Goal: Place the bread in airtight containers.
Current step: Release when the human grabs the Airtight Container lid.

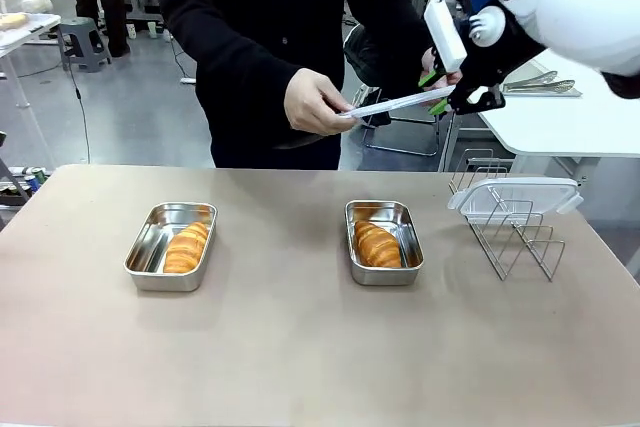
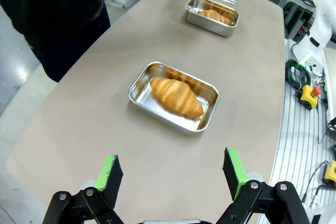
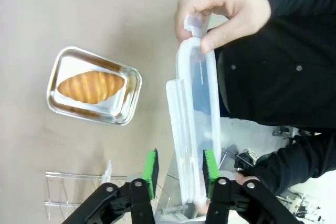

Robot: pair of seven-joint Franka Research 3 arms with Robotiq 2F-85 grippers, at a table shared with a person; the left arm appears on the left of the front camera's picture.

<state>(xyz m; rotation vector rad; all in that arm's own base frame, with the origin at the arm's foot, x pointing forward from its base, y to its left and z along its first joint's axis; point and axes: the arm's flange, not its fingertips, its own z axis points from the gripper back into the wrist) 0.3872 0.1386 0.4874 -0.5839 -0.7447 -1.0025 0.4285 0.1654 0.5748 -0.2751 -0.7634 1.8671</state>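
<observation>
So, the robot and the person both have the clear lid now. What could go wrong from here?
1. The clear lid sits between the pads of the right gripper while the person's hand pinches its far end. How firmly the jaws hold it is unclear, so it may slip and fall during the handover.
2. The second lid stands upright in the wire rack, below that arm; a low swing might knock it out.

Tan table point(image 1: 300, 367), left steel tub point(image 1: 165, 280) and right steel tub point(image 1: 385, 275) well apart, wire rack point(image 1: 524, 238) at far right
</observation>
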